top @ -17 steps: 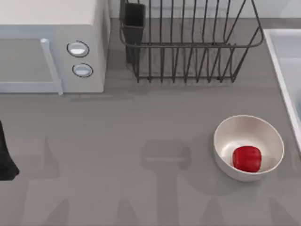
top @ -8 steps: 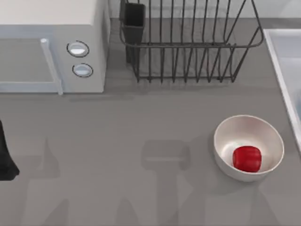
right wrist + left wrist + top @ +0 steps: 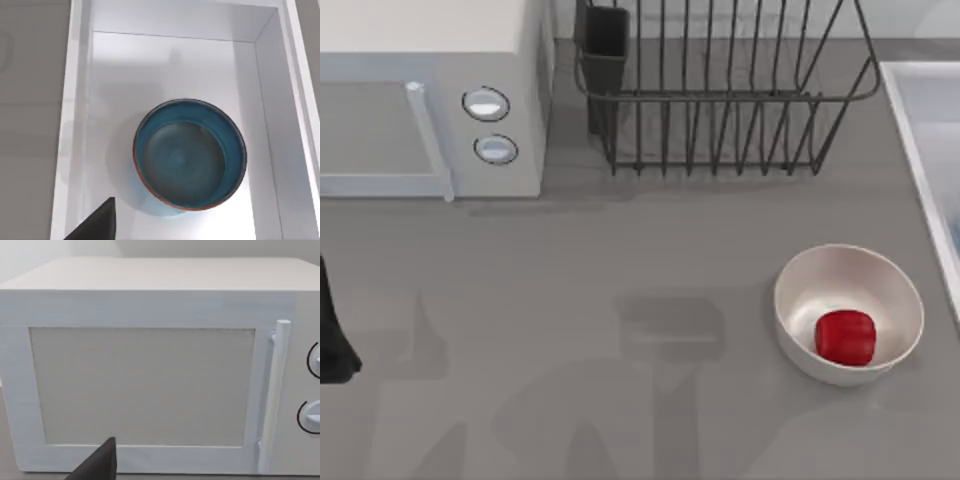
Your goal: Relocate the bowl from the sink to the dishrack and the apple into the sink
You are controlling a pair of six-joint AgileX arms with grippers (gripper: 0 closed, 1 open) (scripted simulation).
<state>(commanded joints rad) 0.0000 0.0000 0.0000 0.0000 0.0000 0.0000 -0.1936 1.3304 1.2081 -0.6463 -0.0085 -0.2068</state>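
- One teal-blue bowl [image 3: 190, 154] with a thin orange-red band under its rim sits upright on the floor of the sink [image 3: 165, 65], as our right wrist view looks straight down on it.
- From above, the sink's [image 3: 923, 150] raised pale rim runs along the table's right edge.
- The apple [image 3: 846, 336] lies inside the white bowl [image 3: 820, 280], which stands on the grey table [image 3: 620, 260] near the sink and well in front of the dishrack [image 3: 730, 100].
- The dishrack stands at the back of the table with its black cutlery cup [image 3: 605, 40] at its left corner, just beside the white microwave [image 3: 430, 95].
- Our left arm [image 3: 332, 330] waits at the table's left edge, and its wrist view faces the microwave door [image 3: 142, 385], the upright handle [image 3: 272, 395] and two knobs [image 3: 312, 415].
- A dark finger tip [image 3: 97, 465] shows in the left wrist view, and another such tip [image 3: 97, 225] in the right wrist view over the sink rim.
- We cannot tell whether either gripper is spread or closed.
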